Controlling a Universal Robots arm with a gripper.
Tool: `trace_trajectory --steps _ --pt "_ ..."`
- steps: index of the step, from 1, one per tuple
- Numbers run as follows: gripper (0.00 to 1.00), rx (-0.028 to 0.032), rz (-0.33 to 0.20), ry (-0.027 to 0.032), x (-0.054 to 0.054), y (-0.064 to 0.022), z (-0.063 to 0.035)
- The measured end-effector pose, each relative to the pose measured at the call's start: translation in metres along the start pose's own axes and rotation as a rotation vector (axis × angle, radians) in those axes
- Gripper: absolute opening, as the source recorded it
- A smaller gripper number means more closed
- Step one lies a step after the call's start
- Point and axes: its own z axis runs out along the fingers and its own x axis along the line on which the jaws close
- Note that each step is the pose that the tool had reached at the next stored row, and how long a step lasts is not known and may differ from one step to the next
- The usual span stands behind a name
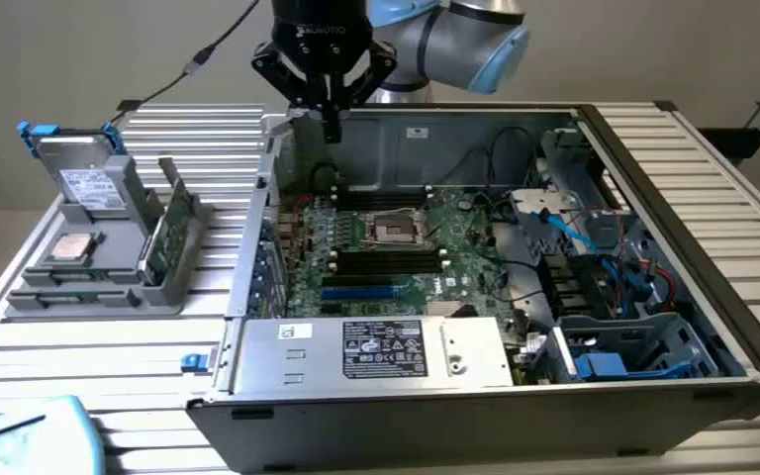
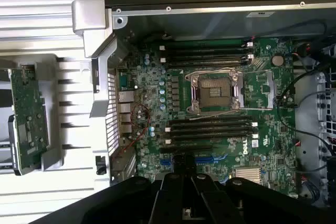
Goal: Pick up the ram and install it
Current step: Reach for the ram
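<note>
Exterior view: grey-and-blue robot arm [image 1: 473,40] comes in from the far side with its wrist pointing straight down. Black two-finger tool [image 1: 332,121] hangs over the rear corner of the open black computer case [image 1: 486,435], at the exterior view's left. Fingers are pressed together with nothing between them. Tool sits above the green motherboard [image 2: 268,124] w/ its black memory slots [image 2: 210,129], not touching. Wider green circuit card [image 1: 175,233] stands in a grey tray [image 1: 90,297] on the slatted metal bench [image 1: 76,346].
</note>
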Motion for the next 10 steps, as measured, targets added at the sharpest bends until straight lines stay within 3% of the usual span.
trace_trajectory --steps 7,10 --pt "0.11 0.0000 0.000 -0.0003 0.000 0.0000 0.0000" --pt "0.11 0.0001 0.000 0.0004 0.010 0.0010 -0.0003"
